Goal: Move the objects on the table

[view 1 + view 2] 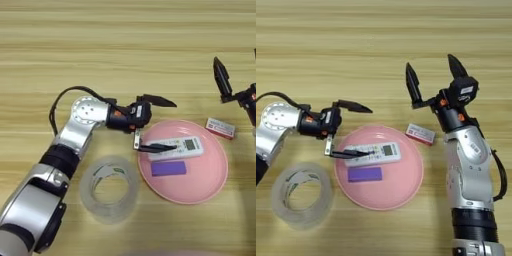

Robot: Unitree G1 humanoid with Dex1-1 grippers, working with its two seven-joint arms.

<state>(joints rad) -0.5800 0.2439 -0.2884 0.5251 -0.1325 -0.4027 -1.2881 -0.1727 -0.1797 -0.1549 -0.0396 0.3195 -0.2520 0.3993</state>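
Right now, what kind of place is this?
Probably a robot practice table, not a home: only a wooden table shows, with a pink plate, a tape roll and two robot arms, the left gripper and the right gripper.

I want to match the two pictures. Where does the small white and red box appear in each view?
Left eye view: the small white and red box lies right of centre on the table, just beyond the upper right rim of the pink plate.
Right eye view: the same box sits near the centre, left of the right arm.
Shared landmark: the pink plate holding the white remote.
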